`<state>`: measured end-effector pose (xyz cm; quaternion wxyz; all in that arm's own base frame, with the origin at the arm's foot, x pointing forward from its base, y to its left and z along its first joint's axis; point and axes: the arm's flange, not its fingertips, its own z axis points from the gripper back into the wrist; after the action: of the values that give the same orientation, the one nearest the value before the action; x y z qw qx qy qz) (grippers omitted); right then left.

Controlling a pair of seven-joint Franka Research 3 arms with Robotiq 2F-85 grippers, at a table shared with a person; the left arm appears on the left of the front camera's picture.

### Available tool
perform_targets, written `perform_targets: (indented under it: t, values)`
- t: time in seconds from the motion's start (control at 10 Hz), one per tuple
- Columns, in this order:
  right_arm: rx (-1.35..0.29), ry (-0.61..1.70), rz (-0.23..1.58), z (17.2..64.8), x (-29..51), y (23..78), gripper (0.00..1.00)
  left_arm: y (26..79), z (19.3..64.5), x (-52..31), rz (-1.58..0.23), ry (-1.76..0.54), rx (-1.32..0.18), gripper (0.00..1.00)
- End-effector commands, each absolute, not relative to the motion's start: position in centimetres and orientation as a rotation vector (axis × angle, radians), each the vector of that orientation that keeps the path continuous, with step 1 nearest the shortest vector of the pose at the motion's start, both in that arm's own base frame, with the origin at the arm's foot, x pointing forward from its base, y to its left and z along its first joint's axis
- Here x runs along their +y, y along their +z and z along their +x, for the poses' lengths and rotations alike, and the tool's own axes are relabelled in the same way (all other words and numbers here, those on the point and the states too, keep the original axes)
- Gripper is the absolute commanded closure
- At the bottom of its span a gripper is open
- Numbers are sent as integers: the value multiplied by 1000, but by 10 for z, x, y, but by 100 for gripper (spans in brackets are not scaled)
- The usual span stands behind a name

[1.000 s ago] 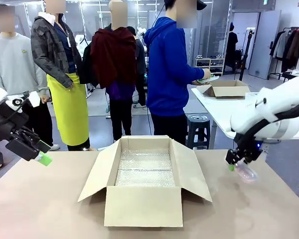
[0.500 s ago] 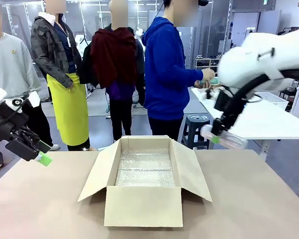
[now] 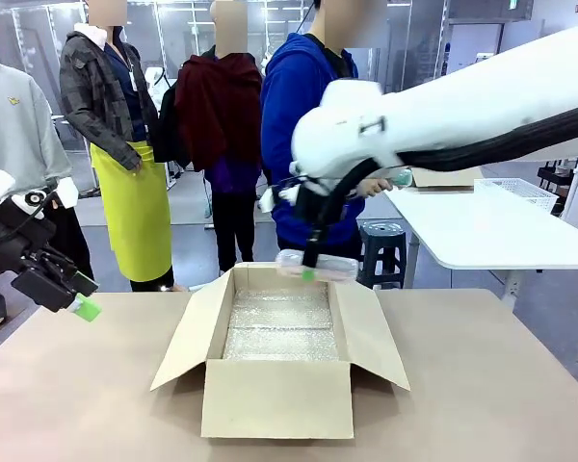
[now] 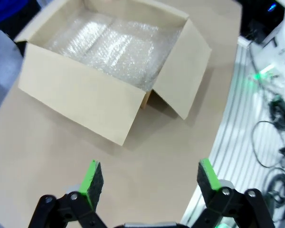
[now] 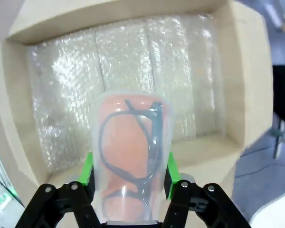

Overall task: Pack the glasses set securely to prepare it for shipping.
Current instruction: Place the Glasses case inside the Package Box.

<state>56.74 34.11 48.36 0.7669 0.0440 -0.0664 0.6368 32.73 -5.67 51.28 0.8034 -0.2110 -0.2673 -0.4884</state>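
My right gripper is shut on a pink glasses case with a clear lid and holds it in the air over the far edge of the open cardboard box. In the right wrist view the pink case shows dark spectacles through its lid. It sits between my green pads above the box's bubble-wrap lining. My left gripper hangs open and empty at the table's left edge. In the left wrist view my left gripper looks toward the box. A person in a blue hoodie holds something small and mint green.
The box's flaps splay outward on the brown table. Behind stand several people, a blue stool and a white table carrying a white basket and another cardboard box.
My right arm has swung up from the table's right side and across to the left, carrying the pink case to above the box. The left arm has stayed still.
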Motion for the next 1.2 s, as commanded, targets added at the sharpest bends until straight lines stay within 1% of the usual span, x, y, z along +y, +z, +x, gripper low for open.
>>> perform_targets:
  t: [0.0, 0.4, 0.6, 0.8, 0.9, 1.0, 1.1]
  values:
    - [-115, 1491, 72, 606, 358, 480, 57, 515, 327, -54, -479, -1069, -583, 0]
    - [-121, 1598, 93, 644, 395, 406, 57, 515, 327, -54, -479, -1069, -583, 0]
    - [-120, 1593, 122, 654, 402, 372, 57, 515, 327, -54, -479, -1069, -583, 0]
    - [-66, 1590, 99, 662, 403, 347, 57, 515, 327, -54, -479, -1069, -583, 0]
    - [-49, 1582, 127, 663, 403, 345, 24, 515, 327, -54, -479, -1069, -583, 0]
    - [-38, 1581, 111, 663, 401, 345, 0, 515, 327, -54, -479, -1069, -583, 0]
    - [-31, 1581, 100, 661, 402, 347, 0, 515, 327, -54, -479, -1069, -583, 0]
